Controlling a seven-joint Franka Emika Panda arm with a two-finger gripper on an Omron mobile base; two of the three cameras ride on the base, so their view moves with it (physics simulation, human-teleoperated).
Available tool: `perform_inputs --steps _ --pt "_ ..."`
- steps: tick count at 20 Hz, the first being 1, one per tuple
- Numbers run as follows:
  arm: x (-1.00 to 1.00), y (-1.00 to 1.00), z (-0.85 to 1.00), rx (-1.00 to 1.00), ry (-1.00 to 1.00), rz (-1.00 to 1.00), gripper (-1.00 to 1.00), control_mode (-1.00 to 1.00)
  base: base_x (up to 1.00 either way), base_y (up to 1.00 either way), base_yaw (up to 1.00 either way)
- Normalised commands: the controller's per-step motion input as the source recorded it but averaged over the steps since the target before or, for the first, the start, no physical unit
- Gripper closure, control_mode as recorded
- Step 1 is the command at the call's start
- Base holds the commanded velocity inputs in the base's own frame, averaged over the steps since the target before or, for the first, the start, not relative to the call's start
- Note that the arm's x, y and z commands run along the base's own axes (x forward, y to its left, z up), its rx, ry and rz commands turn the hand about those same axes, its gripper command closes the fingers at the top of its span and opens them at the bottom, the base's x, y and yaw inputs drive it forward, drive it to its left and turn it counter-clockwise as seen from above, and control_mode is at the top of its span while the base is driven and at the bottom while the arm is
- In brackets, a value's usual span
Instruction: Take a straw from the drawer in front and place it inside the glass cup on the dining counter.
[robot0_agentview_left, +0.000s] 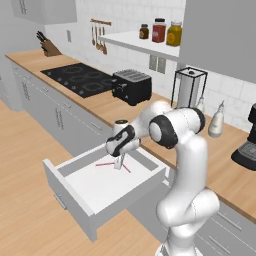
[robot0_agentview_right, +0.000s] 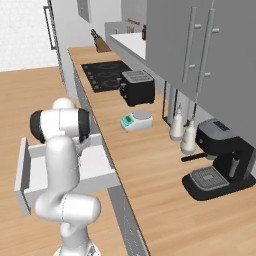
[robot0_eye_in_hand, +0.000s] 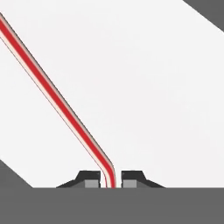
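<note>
Looking at the left base view first: the drawer (robot0_agentview_left: 95, 187) is pulled wide out from the wall cabinets, white inside, and the arm is bent down into it with the end effector (robot0_agentview_left: 119, 164) sitting low over the drawer floor. The straw (robot0_agentview_left: 105, 163) lies on that white floor, a thin red line running left from the fingers, with another short red bit poking out to the right of them. Behind it on the wood surface (robot0_agentview_left: 105, 107) there's a black toaster (robot0_agentview_left: 132, 86), a black cooktop (robot0_agentview_left: 80, 78) to the far left, a knife block (robot0_agentview_left: 49, 47) in the far corner, and a shelf with jars (robot0_agentview_left: 160, 31) up top.

Right base view: same drawer (robot0_agentview_right: 95, 172), mostly hidden behind the white arm, which reaches down into it. On the surface (robot0_agentview_right: 150, 165) you can see the toaster (robot0_agentview_right: 138, 86), a small kitchen scale (robot0_agentview_right: 136, 120), two whitish bottles (robot0_agentview_right: 182, 131) and a black coffee machine (robot0_agentview_right: 217, 160) at the near right.

Hand view: this one's the clearest. The two dark fingertips (robot0_eye_in_hand: 89, 179) of the end effector (robot0_eye_in_hand: 110, 180) are nearly together with the straw (robot0_eye_in_hand: 57, 99) right between them, so it's pinching the straw at its bent end. The rest of the straw runs diagonally away to the upper left across the white drawer floor (robot0_eye_in_hand: 166, 87).
</note>
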Motion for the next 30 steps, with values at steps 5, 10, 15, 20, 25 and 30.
perform_inputs --steps 5,10,15,20,25,30 --pt "-0.05 0.12 1.0 0.01 0.0 0.0 1.0 -1.0 0.0 0.0 0.0" --pt "-0.42 0.0 1.0 0.0 0.0 0.0 1.0 -1.0 0.0 0.0 0.0" --pt "-0.74 -0.18 1.0 0.0 0.0 -0.02 1.0 -1.0 0.0 0.0 0.0" --pt "-0.73 -0.33 1.0 0.0 0.0 -0.07 1.0 -1.0 0.0 0.0 0.0" --pt "-0.55 -0.25 0.84 0.0 0.02 -0.09 1.0 -1.0 0.0 0.0 0.0" --pt "-0.57 -0.31 0.4 0.0 0.02 -0.08 1.0 -1.0 0.0 0.0 0.0"
